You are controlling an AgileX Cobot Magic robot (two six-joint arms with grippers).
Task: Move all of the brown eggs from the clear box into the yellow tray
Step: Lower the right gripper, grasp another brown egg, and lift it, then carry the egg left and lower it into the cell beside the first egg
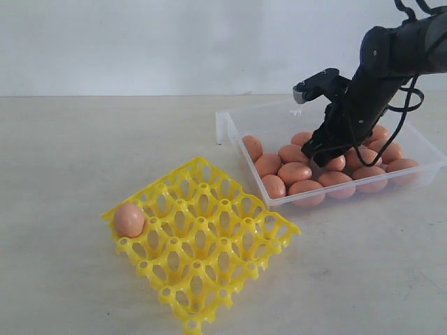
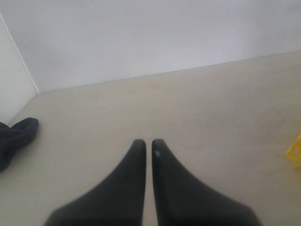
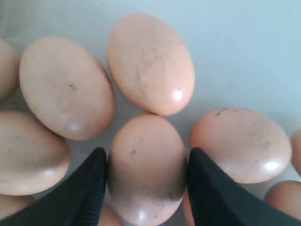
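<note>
Several brown eggs (image 1: 293, 172) lie close together in the clear box (image 1: 230, 129) at the right. My right gripper (image 1: 323, 155) reaches down into the box among them. In the right wrist view it (image 3: 146, 157) is shut on one brown egg (image 3: 146, 169), with a dark finger pressed against each side and other eggs crowding round it. The yellow tray (image 1: 202, 258) lies at the front left and holds one brown egg (image 1: 129, 220) in its far-left corner cup. My left gripper (image 2: 147, 143) is shut with nothing in it, over bare table, and does not show in the exterior view.
A corner of the yellow tray (image 2: 295, 151) shows at the edge of the left wrist view. A dark object (image 2: 16, 136) lies near the wall corner there. Pale tabletop runs between the tray and the box, with a white wall behind.
</note>
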